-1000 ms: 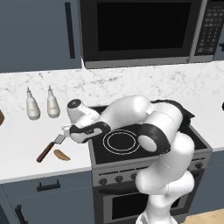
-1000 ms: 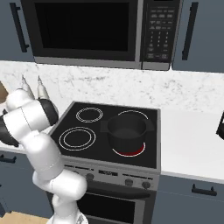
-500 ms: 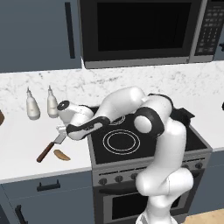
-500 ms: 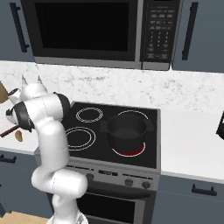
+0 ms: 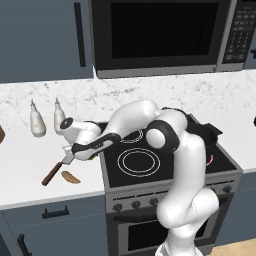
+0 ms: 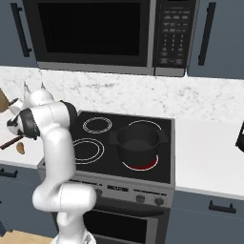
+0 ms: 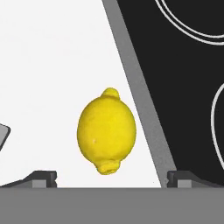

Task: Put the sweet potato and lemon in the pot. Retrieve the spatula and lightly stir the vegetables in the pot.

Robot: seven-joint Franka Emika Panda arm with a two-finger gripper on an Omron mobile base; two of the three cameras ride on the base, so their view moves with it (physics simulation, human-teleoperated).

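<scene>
Lying between spread jaws, lemon (image 7: 106, 131) beside stove (image 7: 183, 87).

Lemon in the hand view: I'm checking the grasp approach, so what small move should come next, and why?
Probably lower the gripper straight down around the lemon before closing. The lemon lies on the white counter beside the stove edge, roughly centred between the open fingers, which do not yet touch it.

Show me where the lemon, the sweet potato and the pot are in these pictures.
lemon (image 7: 106, 132), hand view, middle of its yellow skin.
sweet potato (image 5: 70, 177), left base view, middle of the tuber.
pot (image 6: 138, 144), right base view, its dark front wall.
</scene>
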